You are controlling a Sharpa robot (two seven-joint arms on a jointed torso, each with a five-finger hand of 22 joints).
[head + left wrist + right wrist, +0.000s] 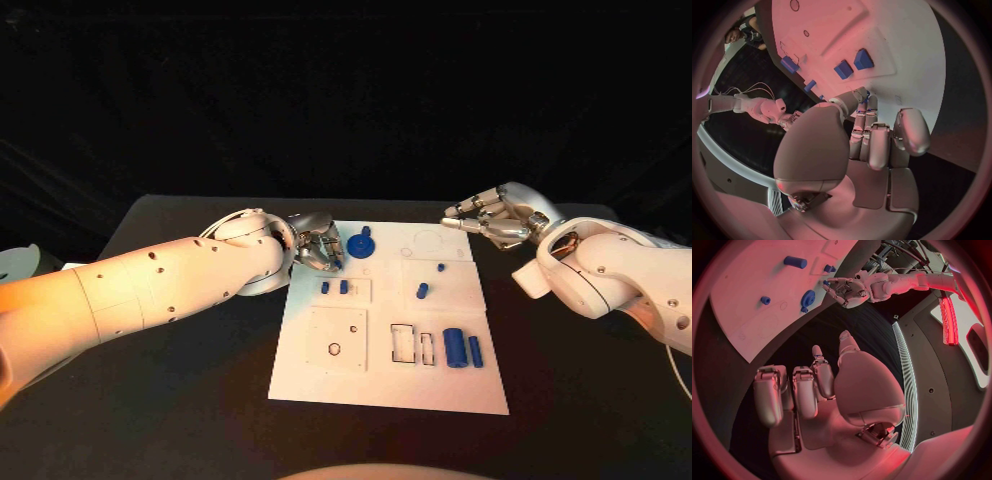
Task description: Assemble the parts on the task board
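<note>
Item: task board (346,385), white plate lying flat in the middle of the black tabletop (159,420).

Contents, placed relative to the board:
- Blue gear (359,244), at the far left corner of the board, just beside the left hand.
- Two small blue blocks (335,287), on the left half of the board, nearer than the gear.
- Small blue peg (441,267) and short blue cylinder (423,291), right of the board's centre.
- Large blue cylinder (454,347) with a thin blue bar (475,351) beside it, at the near right of the board, next to open rectangular slots (414,345).

Progress (judged): early to middle. Most pieces look loose or lying flat; the slots and the round outline at the far right of the board appear unfilled. Whether the gear is seated cannot be told.

Hands:
- Left hand (313,250), over the board's far left edge, fingers curled close together beside the gear; whether it pinches anything cannot be told.
- Right hand (495,222), off the board past its far right corner, above the tabletop, fingers loosely apart, holding nothing.

Room: bare tabletop lies on every side of the board; the board's near half is free of arms. The left forearm crosses close to the board's left edge.
</note>
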